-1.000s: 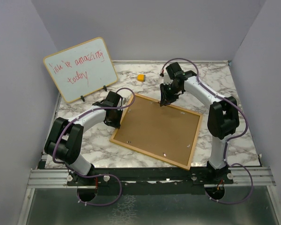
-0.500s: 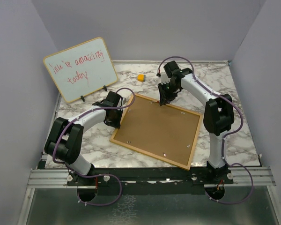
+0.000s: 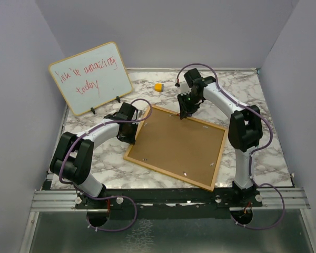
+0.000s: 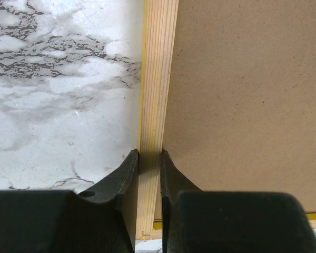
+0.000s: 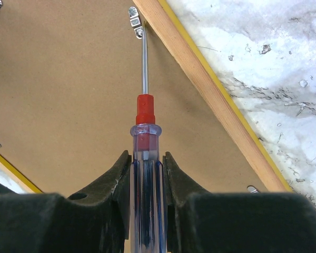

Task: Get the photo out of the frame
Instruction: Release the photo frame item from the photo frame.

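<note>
Right gripper (image 5: 146, 157) pinches a screwdriver (image 5: 145, 113); left gripper (image 4: 148, 154) clamps the frame (image 4: 157, 63) — whiteboard (image 3: 89, 78) reads "amazing today".

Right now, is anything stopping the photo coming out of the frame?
Yes. The frame lies face down; its brown backing board, pinned by clips, covers the hidden photo. The screwdriver in the right gripper points at one clip.

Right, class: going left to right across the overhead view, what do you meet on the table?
Whiteboard → left claw → small yellow block → right claw holding a screwdriver. The frame overlaps several, so it is left out.
</note>
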Robot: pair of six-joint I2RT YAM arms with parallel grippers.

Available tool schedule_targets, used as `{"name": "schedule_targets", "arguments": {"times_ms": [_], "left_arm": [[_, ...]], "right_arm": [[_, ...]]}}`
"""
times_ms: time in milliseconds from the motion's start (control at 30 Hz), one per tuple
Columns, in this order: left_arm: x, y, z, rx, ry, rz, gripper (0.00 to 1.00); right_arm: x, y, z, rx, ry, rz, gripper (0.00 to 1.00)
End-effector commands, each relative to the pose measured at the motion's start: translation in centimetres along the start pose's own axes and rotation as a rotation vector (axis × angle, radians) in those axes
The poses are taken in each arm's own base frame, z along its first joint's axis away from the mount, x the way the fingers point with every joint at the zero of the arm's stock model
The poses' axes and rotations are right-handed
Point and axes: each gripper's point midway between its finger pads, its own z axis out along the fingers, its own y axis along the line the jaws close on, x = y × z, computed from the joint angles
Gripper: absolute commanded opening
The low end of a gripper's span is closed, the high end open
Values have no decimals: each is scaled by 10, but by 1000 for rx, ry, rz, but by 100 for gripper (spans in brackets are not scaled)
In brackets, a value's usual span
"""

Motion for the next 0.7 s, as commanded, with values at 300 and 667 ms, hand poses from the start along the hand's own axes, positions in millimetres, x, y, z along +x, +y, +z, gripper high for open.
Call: {"name": "schedule_targets", "arguments": {"times_ms": [300, 667], "left_arm": [[10, -9, 10, 47, 35, 0, 11], [10, -8, 10, 46, 36, 1, 9]], "right_arm": [[13, 5, 13, -36, 70, -39, 1], [3, 7, 12, -46, 59, -51, 1]]}}
